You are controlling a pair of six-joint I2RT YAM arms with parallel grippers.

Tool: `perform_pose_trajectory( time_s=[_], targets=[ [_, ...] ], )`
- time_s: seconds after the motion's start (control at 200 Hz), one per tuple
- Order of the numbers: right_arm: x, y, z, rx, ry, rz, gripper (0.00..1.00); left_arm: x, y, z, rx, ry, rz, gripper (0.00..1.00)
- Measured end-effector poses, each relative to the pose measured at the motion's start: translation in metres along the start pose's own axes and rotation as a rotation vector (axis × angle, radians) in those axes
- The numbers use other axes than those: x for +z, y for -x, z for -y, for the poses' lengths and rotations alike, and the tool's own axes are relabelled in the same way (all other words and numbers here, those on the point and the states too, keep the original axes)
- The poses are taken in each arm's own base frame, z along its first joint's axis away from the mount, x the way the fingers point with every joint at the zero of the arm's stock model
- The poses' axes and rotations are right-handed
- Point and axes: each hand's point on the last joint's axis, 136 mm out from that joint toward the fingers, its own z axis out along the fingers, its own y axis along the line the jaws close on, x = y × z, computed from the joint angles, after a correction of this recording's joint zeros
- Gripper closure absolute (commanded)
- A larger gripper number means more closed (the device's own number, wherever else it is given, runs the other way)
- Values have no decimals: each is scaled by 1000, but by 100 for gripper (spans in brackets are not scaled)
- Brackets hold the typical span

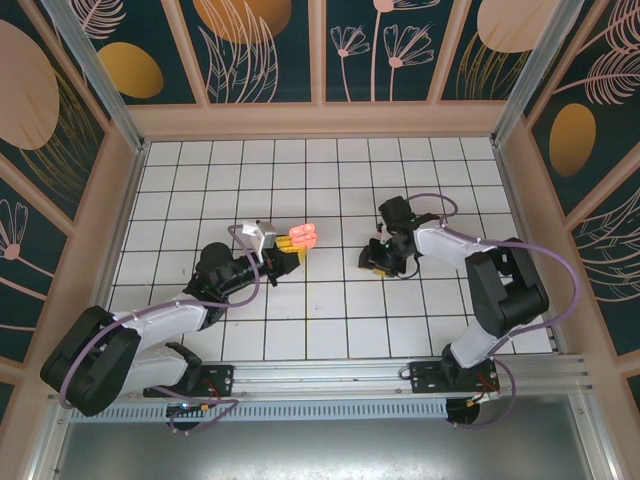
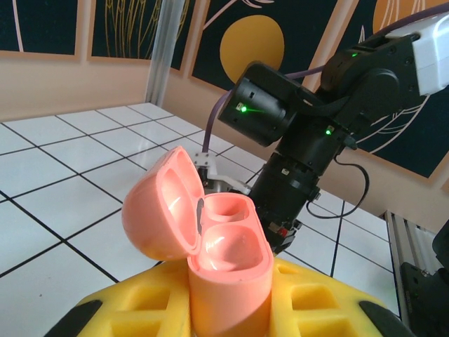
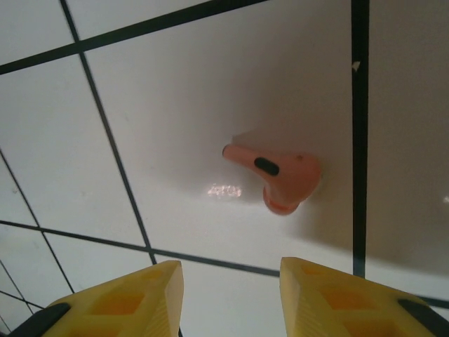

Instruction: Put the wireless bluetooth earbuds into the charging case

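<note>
The pink charging case stands upright with its lid swung open to the left, and both wells look bare. My left gripper is shut on the case's body with its yellow fingers. From above, the case sits at the tip of the left gripper, left of the floor's centre. One pale-pink earbud lies on a white tile, stem pointing left. My right gripper hangs open just short of it, its fingers apart with nothing between them. The right gripper points down at the floor.
The white tiled floor is boxed in by beige walls with a metal rail at the near edge. The right arm's black wrist looms close behind the open case.
</note>
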Motion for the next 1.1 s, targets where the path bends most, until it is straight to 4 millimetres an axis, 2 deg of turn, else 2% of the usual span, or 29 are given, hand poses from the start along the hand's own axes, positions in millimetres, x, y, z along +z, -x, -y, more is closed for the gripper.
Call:
perform_pose_trajectory(
  time_s=[0.215,0.42,0.681,0.901,1.101],
  targets=[
    [10,7,4,4,-23,-5,59,0,-5,-2,-9,9,-19,78],
    [7,28,-2,-15,-26,59,57,-1,-6,-3,-8,17,-28,78],
    [8,52,-9,-40,-25,114,50,-1,-8,-4,-13,25,-40,78],
    [-3,66,-14,-58,-42,164,46,1,-2,-5,0,29,-29,78],
    [-28,61,-17,-37,-54,203,50,2,-3,-5,-1,30,-31,78]
  ],
)
